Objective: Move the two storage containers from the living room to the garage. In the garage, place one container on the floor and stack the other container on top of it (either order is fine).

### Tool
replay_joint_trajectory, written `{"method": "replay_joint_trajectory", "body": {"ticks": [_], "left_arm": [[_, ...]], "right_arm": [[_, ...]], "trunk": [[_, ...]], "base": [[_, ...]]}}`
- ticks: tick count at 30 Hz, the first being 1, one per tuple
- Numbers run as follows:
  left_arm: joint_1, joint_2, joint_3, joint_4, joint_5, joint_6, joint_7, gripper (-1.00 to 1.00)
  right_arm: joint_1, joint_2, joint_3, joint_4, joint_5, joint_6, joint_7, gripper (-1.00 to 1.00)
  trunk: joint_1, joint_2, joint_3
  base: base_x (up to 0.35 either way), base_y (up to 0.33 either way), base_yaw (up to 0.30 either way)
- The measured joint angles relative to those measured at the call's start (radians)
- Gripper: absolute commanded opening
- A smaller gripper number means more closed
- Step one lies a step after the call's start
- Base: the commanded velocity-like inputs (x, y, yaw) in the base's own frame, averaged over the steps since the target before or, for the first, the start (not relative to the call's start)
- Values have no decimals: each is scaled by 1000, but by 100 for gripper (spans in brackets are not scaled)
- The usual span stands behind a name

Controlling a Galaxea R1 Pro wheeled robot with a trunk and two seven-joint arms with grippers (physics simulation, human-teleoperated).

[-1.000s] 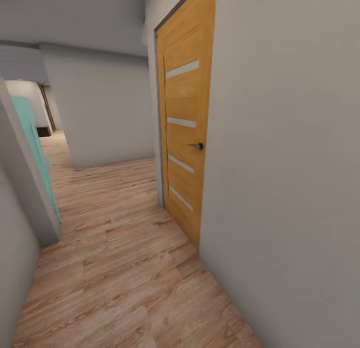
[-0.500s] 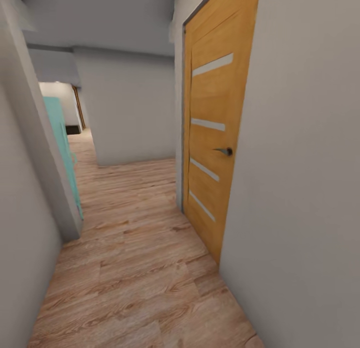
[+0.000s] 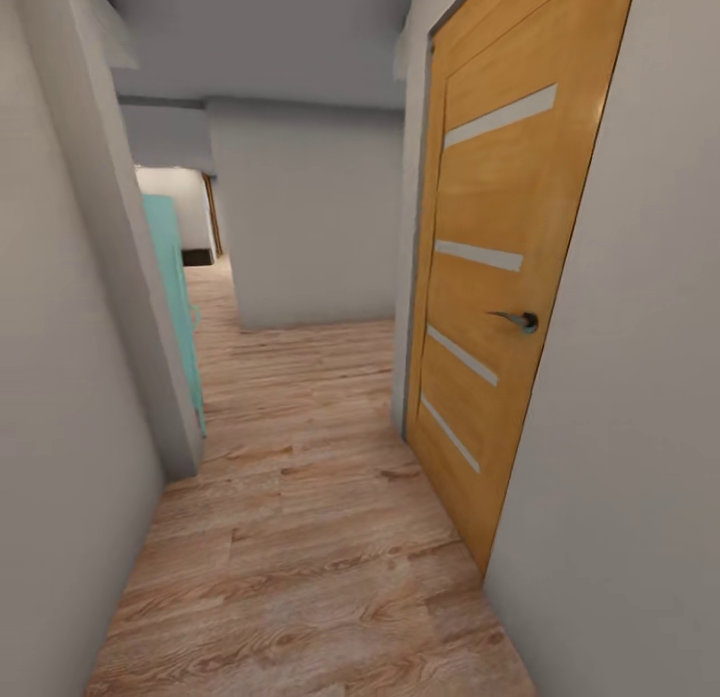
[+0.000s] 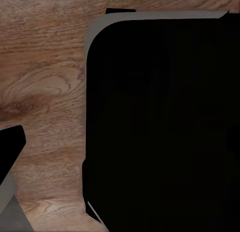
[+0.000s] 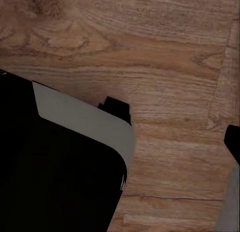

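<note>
You are on the way now, driving the base through a narrow corridor, so the step in hand is travel and not handling. In the head view the wood-plank floor (image 3: 300,537) runs ahead between a plain grey wall (image 3: 60,397) at the left side and a closed wooden door (image 3: 500,307) at the right side, with its dark handle (image 3: 522,321) about halfway up. Further on, a turquoise panel (image 3: 178,307) stands beside the left wall, and behind it the passage is closed by a grey wall (image 3: 310,217), with an opening to a brighter room at its left.

The two storage containers are not to be seen from here, so I cannot say where they lie relative to either gripper, nor if you go to fetch one or to deliver one. About the grippers themselves I cannot tell if they are wide or narrow: the left wrist view gives a large black body with a grey rounded edge (image 4: 160,127) over the planks, and the right wrist view gives a similar black body (image 5: 55,172) over the planks; a dark fingertip shows at the left edge of the left view and another at the right edge of the right view.

The next move, as I judge it, is to keep the base centred in the corridor, away from the door frame and the left wall corner (image 3: 185,447), until the right room opens.
</note>
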Motion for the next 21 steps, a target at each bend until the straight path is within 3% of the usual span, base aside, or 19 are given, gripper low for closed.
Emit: {"method": "replay_joint_trajectory", "body": {"ticks": [5,21], "left_arm": [[0,0,0,0,0,1,0,100],[0,1,0,0,13,0,0,100]], "right_arm": [[0,0,0,0,-1,-1,0,100],[0,-2,0,0,1,0,1,100]], "trunk": [[0,0,0],[0,0,0]], "base": [[322,0,114],[322,0,3]]}}
